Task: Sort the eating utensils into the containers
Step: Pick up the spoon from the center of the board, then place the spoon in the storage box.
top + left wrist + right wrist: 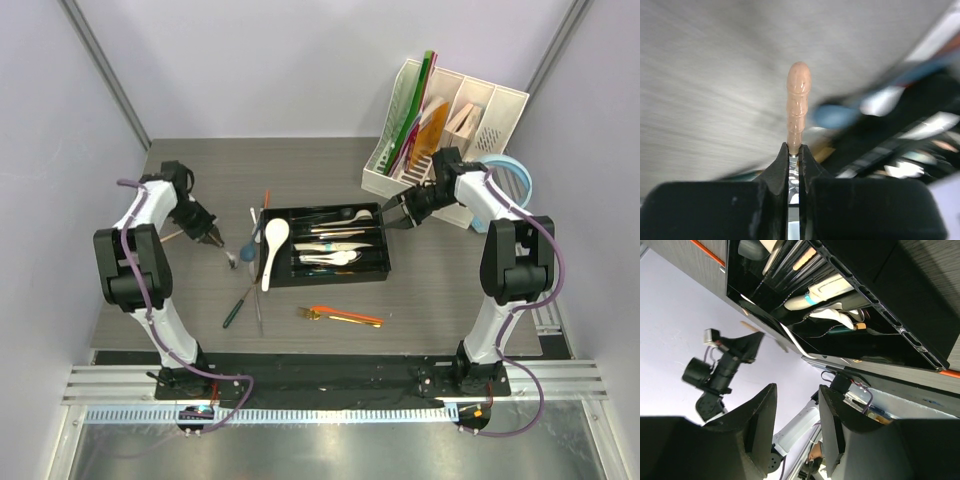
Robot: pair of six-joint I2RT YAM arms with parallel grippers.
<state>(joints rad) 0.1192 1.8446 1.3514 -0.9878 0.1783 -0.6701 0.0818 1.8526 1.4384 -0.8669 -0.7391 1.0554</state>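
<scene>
1. An orange-handled fork is lying on the worktop (440, 290), just near of the black tray (330, 281).
2. A green-handled utensil (236, 309) is lying off the tray's near-left corner.
3. The tray is sitting mid-worktop, carrying white and steel pieces in its long compartments. A white ceramic spoon (272, 245) is resting along its left end.
4. The left end effector (213, 240) is positioned left of the tray, jaws pressed together, pinching a peach-handled utensil (798, 107) where the handle meets the steel.
5. The right end effector (400, 212) is hovering by the tray's far-right corner, fingers partly spread, gripping nothing.
6. A white organiser (455, 120) is standing far right.
</scene>
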